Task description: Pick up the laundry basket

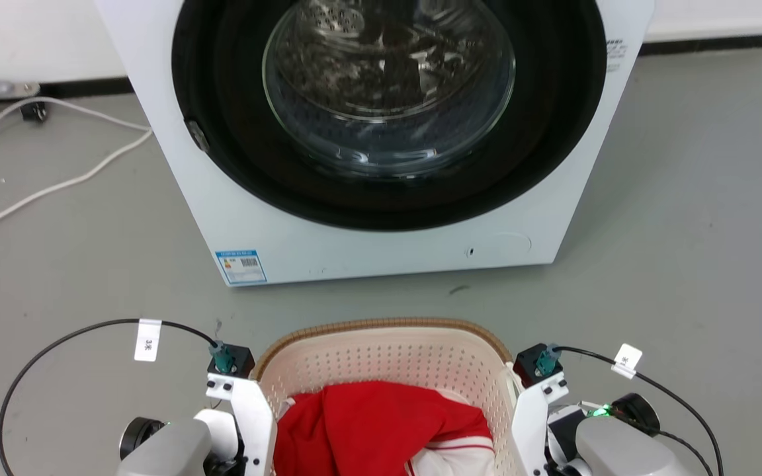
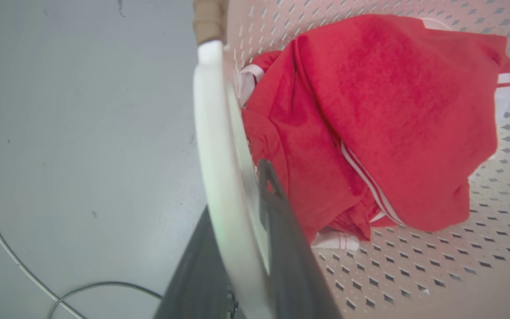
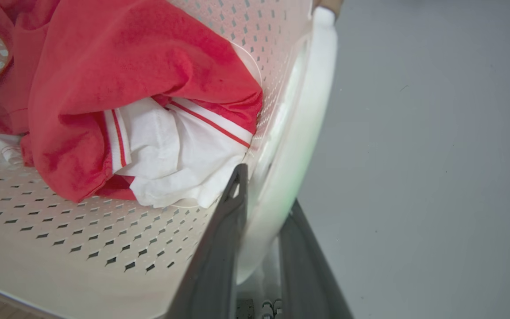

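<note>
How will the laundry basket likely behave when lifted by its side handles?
Probably light: the laundry basket is perforated plastic holding a red garment. Likely level, since left hand and right hand each straddle a handle. Walls may flex.

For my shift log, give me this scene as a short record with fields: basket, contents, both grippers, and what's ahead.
Basket: laundry basket between the two arms
Contents: red garment with white trim
Left gripper: shut astride the left handle
Right gripper: shut astride the right handle
Ahead: washing machine on the grey floor
Lifted: cannot tell
</note>
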